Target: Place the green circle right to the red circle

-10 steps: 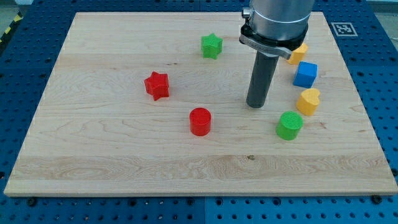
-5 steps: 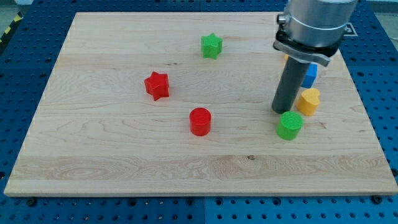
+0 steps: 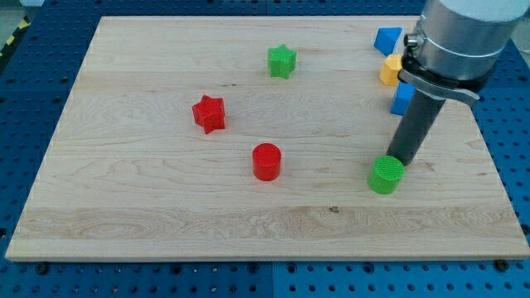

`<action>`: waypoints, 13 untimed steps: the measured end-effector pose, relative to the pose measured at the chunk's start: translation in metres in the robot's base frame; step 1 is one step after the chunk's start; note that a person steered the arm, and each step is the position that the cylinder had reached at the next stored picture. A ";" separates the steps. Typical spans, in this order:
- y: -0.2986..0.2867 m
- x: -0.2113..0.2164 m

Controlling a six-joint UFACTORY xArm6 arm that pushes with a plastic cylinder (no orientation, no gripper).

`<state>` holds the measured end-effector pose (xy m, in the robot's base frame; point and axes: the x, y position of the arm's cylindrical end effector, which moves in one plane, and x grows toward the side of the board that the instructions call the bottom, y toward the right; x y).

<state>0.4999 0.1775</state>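
The green circle (image 3: 386, 175) lies on the wooden board (image 3: 166, 207) at the view's lower right. The red circle (image 3: 267, 161) sits left of it, near the board's middle. My tip (image 3: 405, 161) stands just above and right of the green circle, touching or nearly touching its upper right edge. The rod hides the yellow block that was beside the green circle.
A red star (image 3: 209, 113) lies up-left of the red circle. A green star (image 3: 281, 60) sits near the top middle. At the top right, a blue block (image 3: 387, 39), a yellow block (image 3: 390, 70) and another blue block (image 3: 400, 99) show partly behind the arm.
My tip has moved to the view's right and slightly down, from left of the yellow block to the green circle's upper right. The green circle has barely moved.
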 end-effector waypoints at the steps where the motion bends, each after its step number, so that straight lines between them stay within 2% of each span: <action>1: 0.021 0.001; 3: 0.024 0.036; 6: 0.022 0.045; 9: 0.012 0.046; 12: -0.051 0.029; 13: -0.051 0.032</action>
<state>0.5318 0.1266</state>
